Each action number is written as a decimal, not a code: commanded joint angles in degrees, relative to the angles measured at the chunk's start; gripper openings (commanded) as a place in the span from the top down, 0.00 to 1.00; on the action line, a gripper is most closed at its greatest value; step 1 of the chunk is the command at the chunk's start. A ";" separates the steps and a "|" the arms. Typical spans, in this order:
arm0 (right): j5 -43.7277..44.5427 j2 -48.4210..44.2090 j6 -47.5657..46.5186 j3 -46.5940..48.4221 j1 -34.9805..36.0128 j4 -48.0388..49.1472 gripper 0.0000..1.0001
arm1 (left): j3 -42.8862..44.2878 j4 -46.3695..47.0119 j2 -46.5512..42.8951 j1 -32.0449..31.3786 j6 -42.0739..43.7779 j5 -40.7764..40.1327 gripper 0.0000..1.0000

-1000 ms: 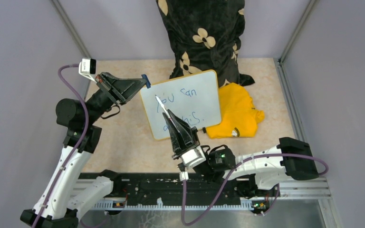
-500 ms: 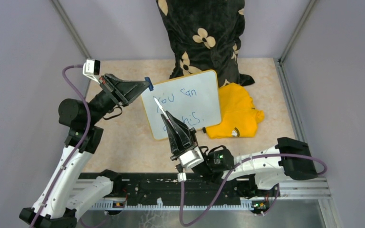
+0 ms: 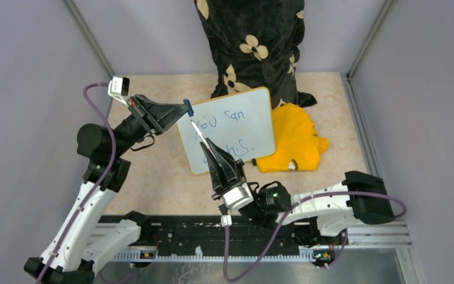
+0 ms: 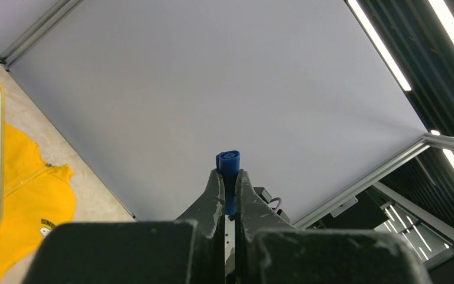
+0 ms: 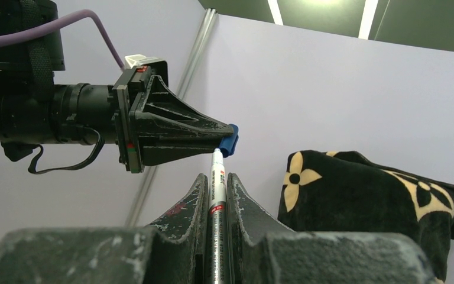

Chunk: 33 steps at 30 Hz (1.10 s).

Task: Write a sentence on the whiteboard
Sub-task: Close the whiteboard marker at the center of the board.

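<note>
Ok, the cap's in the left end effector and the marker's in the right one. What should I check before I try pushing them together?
1. The left end effector is shut on the blue cap: ok.
2. The right end effector is shut on the marker: ok.
3. The marker's tip is close to the cap: ok, right beside it in the right wrist view.
4. The tip is lined up with the cap's opening: cannot tell.
5. The sentence on the whiteboard is finished: cannot tell, the right arm covers part of the second line.
</note>
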 commanded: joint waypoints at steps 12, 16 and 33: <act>0.14 -0.16 0.05 2.98 0.68 10.28 1.00 | -0.34 1.65 -1.95 -0.77 0.13 -0.34 1.00; 0.11 -0.11 0.02 3.15 0.70 10.28 1.00 | -0.33 2.37 -2.05 -0.81 -0.01 -0.22 1.00; -0.02 0.35 -0.03 3.73 0.73 10.34 1.00 | -1.11 4.35 -2.81 -1.12 -0.39 1.13 1.00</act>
